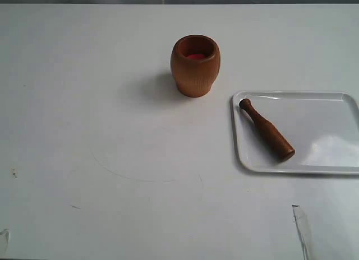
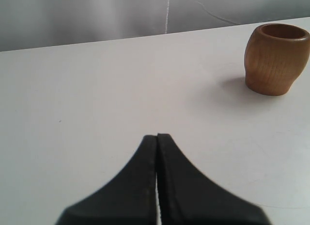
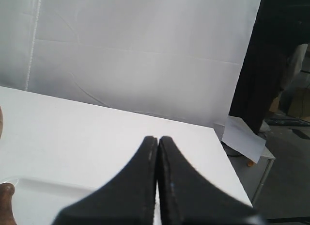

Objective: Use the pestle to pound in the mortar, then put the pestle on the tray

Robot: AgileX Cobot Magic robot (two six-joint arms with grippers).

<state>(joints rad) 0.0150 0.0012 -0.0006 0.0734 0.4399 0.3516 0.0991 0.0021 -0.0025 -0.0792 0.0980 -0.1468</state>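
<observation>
The light-brown wooden mortar (image 1: 195,65) stands upright at the middle back of the white table, its reddish inside showing. The left wrist view has the mortar (image 2: 276,58) far off to one side. The dark reddish-brown pestle (image 1: 266,129) lies diagonally on the glossy white tray (image 1: 325,159) at the right, knob end toward the mortar. The pestle's end (image 3: 6,203) and the tray's rim (image 3: 53,185) peek into the right wrist view. My left gripper (image 2: 157,136) is shut on nothing above bare table. My right gripper (image 3: 158,137) is also shut and empty. Neither gripper shows in the exterior view.
Faint scuffs and a curved scratch (image 1: 129,176) mark the table's front. A clear tape strip (image 1: 301,226) sticks near the front right. The table's far right edge (image 3: 232,171) drops off, with a white sheet (image 3: 243,136) and dark clutter beyond.
</observation>
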